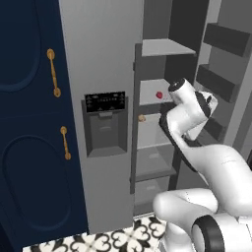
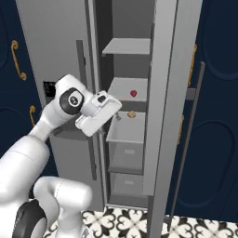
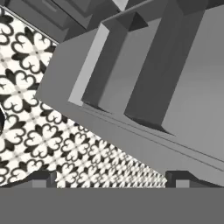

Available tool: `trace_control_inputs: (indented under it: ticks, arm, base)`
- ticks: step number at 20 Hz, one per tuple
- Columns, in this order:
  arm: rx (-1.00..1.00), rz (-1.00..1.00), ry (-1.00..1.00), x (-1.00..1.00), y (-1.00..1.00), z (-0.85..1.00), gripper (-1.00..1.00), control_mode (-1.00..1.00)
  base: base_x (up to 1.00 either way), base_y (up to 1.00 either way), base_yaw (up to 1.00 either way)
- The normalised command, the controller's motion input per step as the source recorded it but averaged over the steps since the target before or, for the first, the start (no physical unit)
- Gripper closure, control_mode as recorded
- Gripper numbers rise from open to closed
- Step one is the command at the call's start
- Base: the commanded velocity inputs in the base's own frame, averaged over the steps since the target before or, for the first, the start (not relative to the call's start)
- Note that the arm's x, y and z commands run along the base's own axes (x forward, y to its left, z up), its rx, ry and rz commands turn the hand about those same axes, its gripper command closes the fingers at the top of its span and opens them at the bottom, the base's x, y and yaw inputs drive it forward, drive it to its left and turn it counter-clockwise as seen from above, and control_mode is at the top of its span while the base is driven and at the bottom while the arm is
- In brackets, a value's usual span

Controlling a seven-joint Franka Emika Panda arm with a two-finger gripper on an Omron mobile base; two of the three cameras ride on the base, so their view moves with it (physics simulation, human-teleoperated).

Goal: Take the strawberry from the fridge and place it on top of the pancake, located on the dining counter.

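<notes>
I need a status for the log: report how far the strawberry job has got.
Done: the fridge door stands open. In hand: the open, empty claw is raised near the shelves. Left: the strawberry sits on its shelf, ungrasped; carrying it to the pancake remains.

Kitchen: open fridge (image 1: pixel 106 74) with shelves, navy cabinets (image 1: pixel 29 123), patterned tile floor (image 3: pixel 39 127).

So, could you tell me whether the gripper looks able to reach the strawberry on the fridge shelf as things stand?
Probably yes: the fridge door stands open, and the strawberry sits near the shelf's front with nothing before it. The open gripper points down toward the floor, so it would have to turn first.
</notes>
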Motion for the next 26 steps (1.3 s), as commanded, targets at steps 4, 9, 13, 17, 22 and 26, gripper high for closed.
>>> trace_control_inputs:
  ticks: [4, 9, 13, 17, 22, 26]
  arm:
    - [0.67, -0.27, 0.07, -0.76, 0.83, 0.00, -1.00, -1.00]
    - [0.64, -0.34, -0.07, -1.00, 0.59, 0.00, -1.00, -1.00]
    - [0.04, -0.42, -0.16, -1.00, 0.34, 0.08, -1.00, -1.00]
    - [0.03, -0.53, -0.02, -1.00, 0.40, 0.05, -1.00, -1.00]
    - [0.00, -0.39, -0.32, -0.21, 0.17, 0.00, -1.00, -1.00]
    - [0.00, 0.08, -0.01, 0.56, -0.23, -0.03, -1.00, -1.00]
  base:
    - [0.00, 0.00, 0.00]
    - [0.00, 0.00, 0.00]
    - [0.00, 0.00, 0.00]
    - [0.00, 0.00, 0.00]
    - [0.00, 0.00, 0.00]
    - [0.00, 0.00, 0.00]
